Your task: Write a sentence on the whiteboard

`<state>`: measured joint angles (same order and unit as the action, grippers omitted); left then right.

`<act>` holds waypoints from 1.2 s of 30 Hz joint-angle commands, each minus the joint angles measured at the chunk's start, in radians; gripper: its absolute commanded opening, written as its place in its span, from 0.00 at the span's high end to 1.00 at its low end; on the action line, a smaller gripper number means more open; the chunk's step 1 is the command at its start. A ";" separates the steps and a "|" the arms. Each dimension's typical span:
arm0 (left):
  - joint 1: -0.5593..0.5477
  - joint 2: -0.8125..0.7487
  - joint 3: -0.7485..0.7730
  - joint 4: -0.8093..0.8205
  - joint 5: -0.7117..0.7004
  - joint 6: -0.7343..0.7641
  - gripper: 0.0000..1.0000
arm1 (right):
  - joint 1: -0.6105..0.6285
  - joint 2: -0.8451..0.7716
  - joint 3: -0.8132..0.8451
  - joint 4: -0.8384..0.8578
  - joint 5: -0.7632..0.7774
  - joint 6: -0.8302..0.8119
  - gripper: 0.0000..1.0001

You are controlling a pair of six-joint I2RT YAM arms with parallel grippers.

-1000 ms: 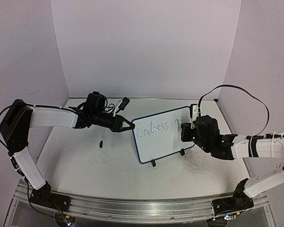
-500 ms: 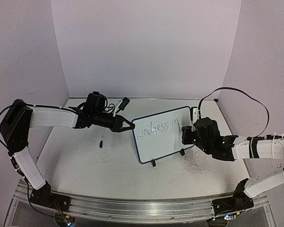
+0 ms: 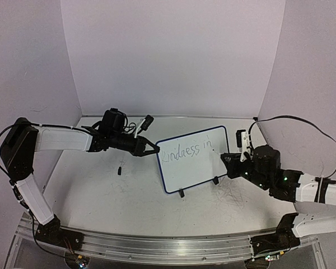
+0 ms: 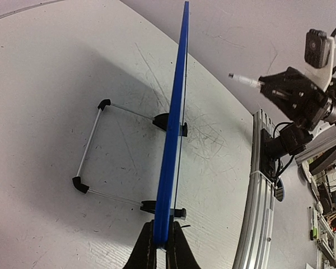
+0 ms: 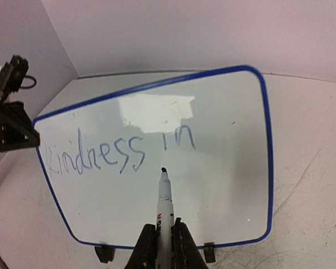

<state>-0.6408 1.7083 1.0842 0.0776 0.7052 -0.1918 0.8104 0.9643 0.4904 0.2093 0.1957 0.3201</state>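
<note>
The whiteboard (image 3: 195, 168) stands tilted on the table, blue-framed, seen edge-on in the left wrist view (image 4: 177, 112). On it the sentence (image 5: 120, 151) reads "Kindness in" on one line. My left gripper (image 3: 155, 150) (image 4: 162, 225) is shut on the board's left edge. My right gripper (image 3: 231, 158) (image 5: 164, 227) is shut on a white marker (image 5: 166, 204) with its dark tip pointing at the bare board below "in". In the left wrist view the marker (image 4: 243, 80) hangs clear of the board face.
A small black cap (image 3: 120, 168) lies on the table left of the board. Two black clip feet (image 3: 181, 193) hold the board, with a wire stand (image 4: 89, 145) behind it. An aluminium rail (image 3: 157, 246) runs along the near edge. Walls close in on three sides.
My right arm has drawn back to the right, taking the marker away from the board face. The left gripper and the board have not moved.
</note>
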 commanded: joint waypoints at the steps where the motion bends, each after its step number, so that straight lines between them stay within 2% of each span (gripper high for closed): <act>1: -0.002 -0.015 0.038 -0.092 -0.114 0.020 1.00 | 0.068 0.070 0.024 0.035 -0.074 -0.031 1.00; 9: -0.006 0.000 0.029 -0.096 -0.103 0.020 1.00 | 0.266 0.413 0.234 0.055 0.060 -0.062 1.00; 13: -0.007 0.000 0.027 -0.095 -0.102 0.026 1.00 | 0.317 0.504 0.298 0.083 0.086 -0.070 1.00; 20: -0.008 0.005 0.014 -0.087 -0.096 0.033 1.00 | 0.374 0.586 0.348 0.113 0.064 -0.097 1.00; 27: -0.008 -0.003 0.010 -0.082 -0.094 0.034 1.00 | 0.376 0.614 0.360 0.099 0.175 -0.035 1.00; 36: -0.008 -0.006 0.006 -0.082 -0.089 0.034 1.00 | 0.375 0.658 0.387 0.095 0.175 -0.023 1.00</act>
<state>-0.6472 1.7027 1.0958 0.0437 0.6842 -0.2077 1.1854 1.6062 0.8326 0.2871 0.3404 0.2835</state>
